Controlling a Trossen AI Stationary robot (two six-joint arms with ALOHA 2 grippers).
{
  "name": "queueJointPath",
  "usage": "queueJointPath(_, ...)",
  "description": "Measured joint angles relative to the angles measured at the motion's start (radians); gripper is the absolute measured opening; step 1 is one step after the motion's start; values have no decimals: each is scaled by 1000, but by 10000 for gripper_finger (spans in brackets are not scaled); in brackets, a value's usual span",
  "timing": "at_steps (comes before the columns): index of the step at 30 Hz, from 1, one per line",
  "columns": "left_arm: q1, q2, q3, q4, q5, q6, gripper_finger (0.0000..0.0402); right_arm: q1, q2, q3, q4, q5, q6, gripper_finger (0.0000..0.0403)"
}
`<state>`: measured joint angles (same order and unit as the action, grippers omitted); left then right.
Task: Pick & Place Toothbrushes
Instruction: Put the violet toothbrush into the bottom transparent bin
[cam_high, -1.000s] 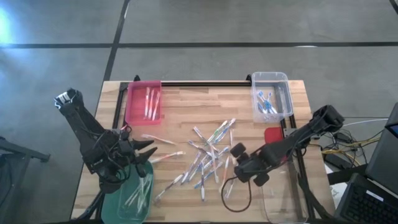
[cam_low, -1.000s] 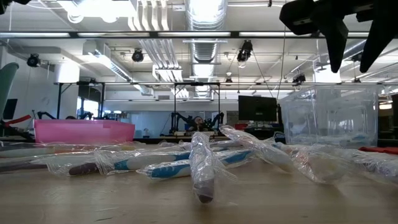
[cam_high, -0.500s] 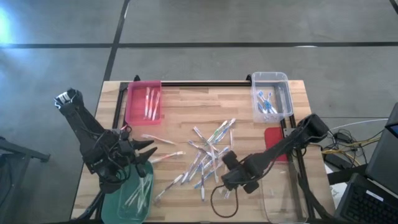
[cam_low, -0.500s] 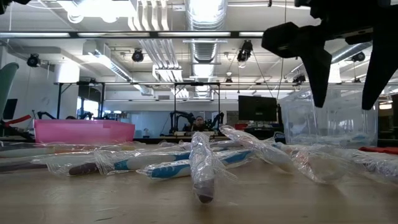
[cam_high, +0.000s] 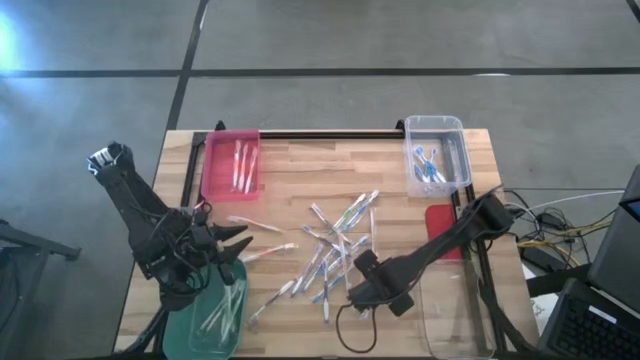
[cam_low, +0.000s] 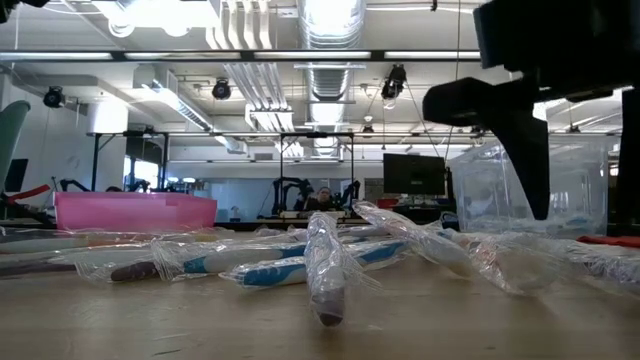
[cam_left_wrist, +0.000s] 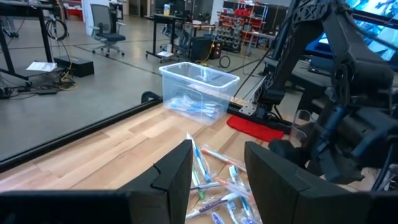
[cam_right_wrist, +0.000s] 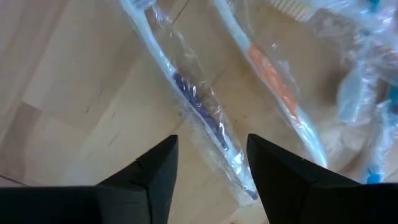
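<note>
The right end effector (cam_high: 352, 291) has lowered at the pile of toothbrushes (cam_high: 335, 250) mid-surface. Its fingers are spread, empty, over a blue-handled wrapped toothbrush (cam_right_wrist: 199, 112), likely its next pick. The left end effector (cam_high: 235, 243) waits released.

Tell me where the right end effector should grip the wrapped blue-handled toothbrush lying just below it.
Grip the blue-handled toothbrush mid-handle, coming straight down, with the right end effector open and its fingers either side of the shaft. It lies flat on the wooden table, and its wrapper looks loose, so the firm handle seems the safer hold.
</note>
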<state>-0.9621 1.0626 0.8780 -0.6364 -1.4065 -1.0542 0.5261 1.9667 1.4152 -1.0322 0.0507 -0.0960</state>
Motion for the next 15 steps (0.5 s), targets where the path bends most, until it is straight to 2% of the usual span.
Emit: queueJointPath(15,0,0,0,0,0,0,152,5,56,-19,64,1,-61,171)
